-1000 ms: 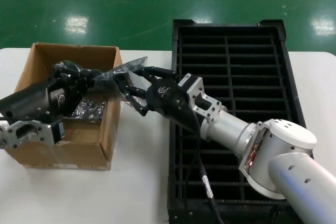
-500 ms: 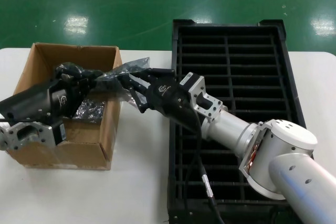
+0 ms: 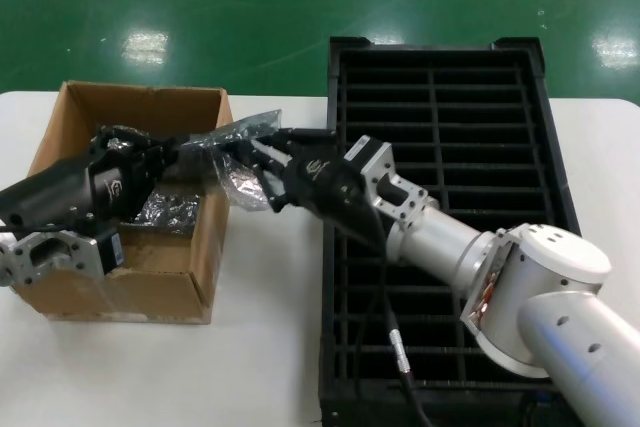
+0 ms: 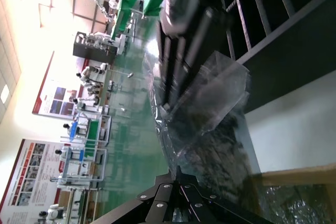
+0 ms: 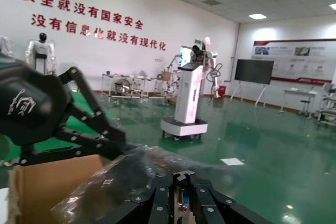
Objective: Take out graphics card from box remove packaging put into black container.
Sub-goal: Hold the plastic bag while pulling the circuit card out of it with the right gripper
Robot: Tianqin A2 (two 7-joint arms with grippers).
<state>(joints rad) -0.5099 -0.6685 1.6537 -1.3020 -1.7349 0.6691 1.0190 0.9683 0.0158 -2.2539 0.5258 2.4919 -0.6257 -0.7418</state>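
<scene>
The packaging [image 3: 238, 183], a wrinkled translucent bag, is stretched in the air between both grippers, over the right wall of the box [image 3: 205, 247]. My left gripper [image 3: 176, 153] is shut on its box-side end; the left wrist view shows the left gripper [image 4: 178, 171] pinching the packaging [image 4: 210, 103]. My right gripper [image 3: 256, 153] is shut at the other end. In the right wrist view the right gripper [image 5: 184, 178] clamps the graphics card [image 5: 185, 199] by its silver bracket, with the blue port showing. The rest of the card is hidden inside the packaging [image 5: 115, 179]. The black container [image 3: 440, 137] lies to the right, under the right arm.
Dark wrapped bundles [image 3: 165, 212] lie inside the box. The white table [image 3: 270, 347] shows between box and container. A cable [image 3: 395, 347] from the right arm hangs over the container's slots. Green floor lies beyond the table.
The right gripper's spread fingers have shut at the bag's end near the container. The left gripper stayed still.
</scene>
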